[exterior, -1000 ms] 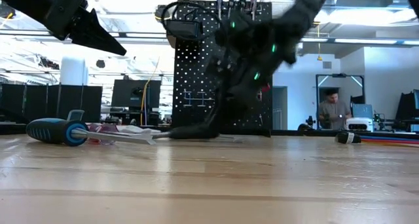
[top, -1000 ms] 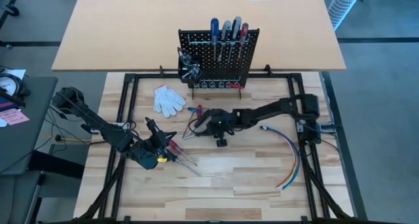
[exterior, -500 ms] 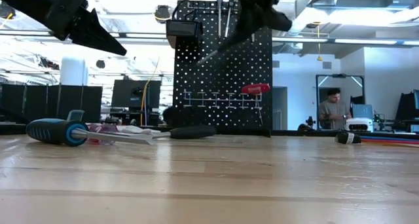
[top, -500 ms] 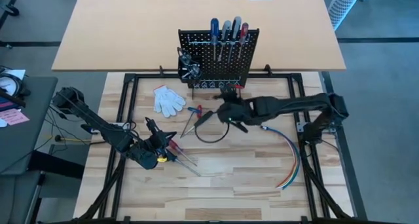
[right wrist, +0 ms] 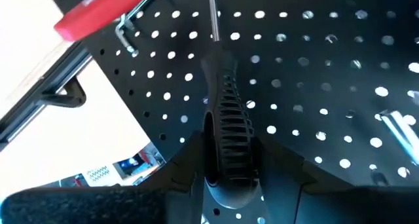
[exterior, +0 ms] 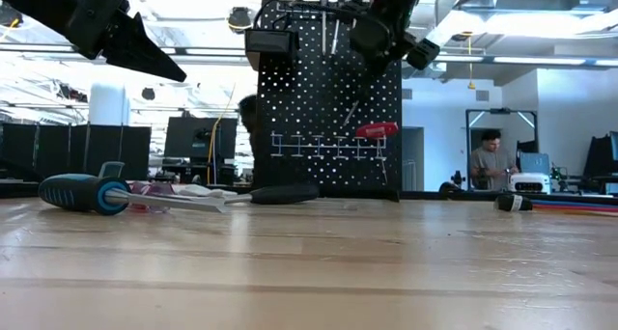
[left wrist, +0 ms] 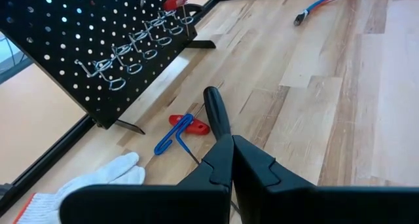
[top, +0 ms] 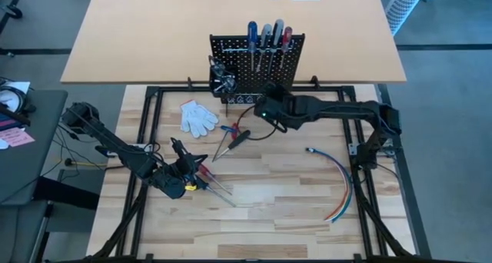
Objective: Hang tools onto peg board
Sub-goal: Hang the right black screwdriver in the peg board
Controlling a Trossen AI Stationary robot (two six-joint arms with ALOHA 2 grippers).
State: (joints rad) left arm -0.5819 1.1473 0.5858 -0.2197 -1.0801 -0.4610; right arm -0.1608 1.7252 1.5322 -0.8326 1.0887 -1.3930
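The black peg board (top: pixel 257 67) stands upright at the table's far side with several screwdrivers (top: pixel 267 34) in its top and a red-handled tool (right wrist: pixel 98 14) on a hook. My right gripper (top: pixel 265 111) is raised in front of the board and shut on a black ribbed-handled screwdriver (right wrist: pixel 228 119). My left gripper (top: pixel 188 161) is shut and empty, raised over the near left. On the table lie a black-handled screwdriver (left wrist: pixel 215 109), a red and blue tool (left wrist: pixel 180 129) and a red-handled screwdriver (top: pixel 211 182). My right gripper pinches the screwdriver's black ribbed handle (right wrist: pixel 230 142) between its two fingers. The handle lies along the fingers. The thin shaft (right wrist: pixel 213 14) points ahead at the board's holed face. The screwdriver is lifted clear of the table.
White gloves (top: pixel 198 117) lie left of the board. A bundle of coloured wires (top: pixel 338 178) lies at the right. A blue and black handle (exterior: pixel 82 192) lies on the table in the low view. A person (exterior: pixel 491 161) stands far behind.
My right gripper has risen from the table's middle and gone toward the far edge up to the peg board, carrying the black ribbed screwdriver lifted clear. The other black-handled screwdriver stays on the table.
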